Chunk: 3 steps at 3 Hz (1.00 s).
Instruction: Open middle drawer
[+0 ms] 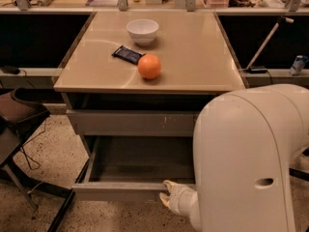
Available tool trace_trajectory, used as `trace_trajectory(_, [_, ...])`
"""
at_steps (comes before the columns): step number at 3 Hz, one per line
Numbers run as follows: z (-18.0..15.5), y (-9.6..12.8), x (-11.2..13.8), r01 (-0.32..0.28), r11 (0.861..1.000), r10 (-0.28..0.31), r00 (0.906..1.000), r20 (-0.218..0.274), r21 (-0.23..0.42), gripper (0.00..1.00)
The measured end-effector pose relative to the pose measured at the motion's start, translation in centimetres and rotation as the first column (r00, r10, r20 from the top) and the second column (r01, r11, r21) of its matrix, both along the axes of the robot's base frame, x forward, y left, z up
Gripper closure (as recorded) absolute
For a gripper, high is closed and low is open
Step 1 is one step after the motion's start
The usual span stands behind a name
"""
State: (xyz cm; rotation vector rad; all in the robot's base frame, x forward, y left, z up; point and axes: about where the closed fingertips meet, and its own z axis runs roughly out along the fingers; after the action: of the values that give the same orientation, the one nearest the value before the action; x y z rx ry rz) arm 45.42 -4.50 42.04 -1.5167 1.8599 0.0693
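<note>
The middle drawer [120,191] is a wide, shallow grey drawer with a plain front. It stands pulled well out of the cabinet, and its bare grey tray [145,159] shows inside. My gripper [169,193] is at the top edge of the drawer front, right of its middle. My large white arm [246,163] fills the lower right and hides the drawer's right end. Above the open drawer sits a closed grey front with white scratch marks [133,123].
On the tan cabinet top [193,57] lie a white bowl [142,30], a dark wrapped packet [128,54] and an orange [149,66]. A dark chair [19,112] with cables stands at the left. A speckled floor [48,168] lies below and a cluttered counter runs behind.
</note>
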Motion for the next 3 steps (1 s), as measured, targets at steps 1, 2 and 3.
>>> trace_trajectory(1, [-0.1,0.2,-0.5,-0.011,1.0,0.011,0.9999,-0.008,0.003,1.0])
trace_trajectory(2, [-0.2,0.2,-1.5,-0.019,1.0,0.019,0.9996,-0.019,0.001,1.0])
trace_trajectory(3, [0.3,0.1,-3.1,-0.05,0.999,0.05,0.9984,-0.027,0.004,1.0])
